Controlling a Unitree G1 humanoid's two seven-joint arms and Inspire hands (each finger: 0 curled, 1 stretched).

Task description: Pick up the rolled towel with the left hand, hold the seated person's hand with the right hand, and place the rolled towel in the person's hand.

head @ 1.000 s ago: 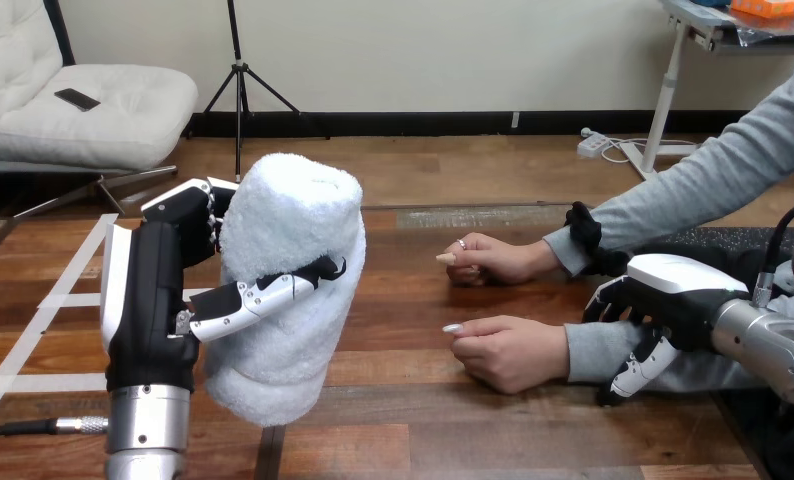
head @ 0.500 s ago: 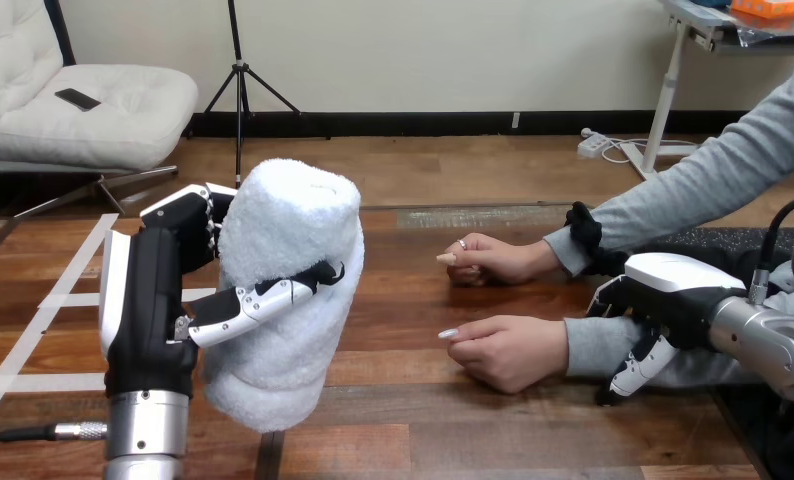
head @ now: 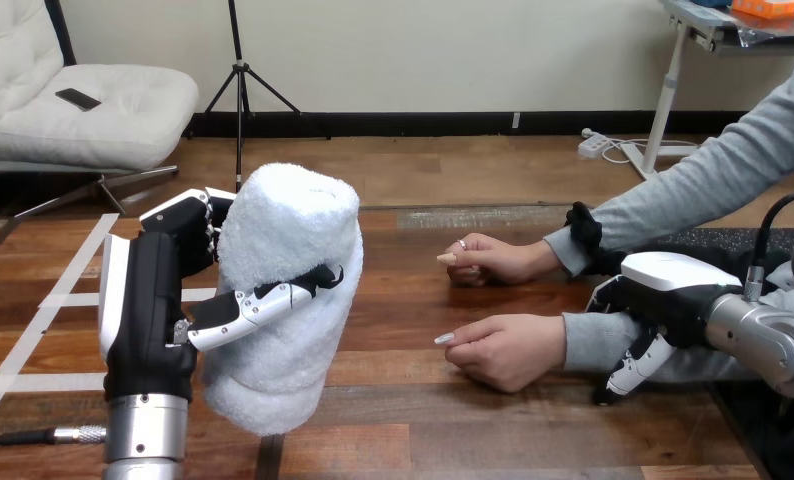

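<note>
My left hand point(head: 143, 310) holds the white rolled towel point(head: 283, 300) upright above the table's left part, thumb across its front and fingers curled round its back. The person's nearer hand point(head: 503, 350) rests on the table at centre right, loosely curled with one finger pointing left. My right hand point(head: 663, 295) sits over that arm's grey-sleeved wrist point(head: 593, 345), fingers curled down on the far side and thumb on the near side. The person's farther hand point(head: 493, 260) lies closed on the table behind it.
The wooden table point(head: 413, 420) has white tape lines point(head: 43, 300) at its left. A dark mat point(head: 713, 240) lies at the far right under the person's farther arm. A gap of bare wood separates the towel from the person's hands.
The towel in my left hand has sunk a little. My right hand has stayed in place on the person's sleeve. The person's nearer hand has edged left.
</note>
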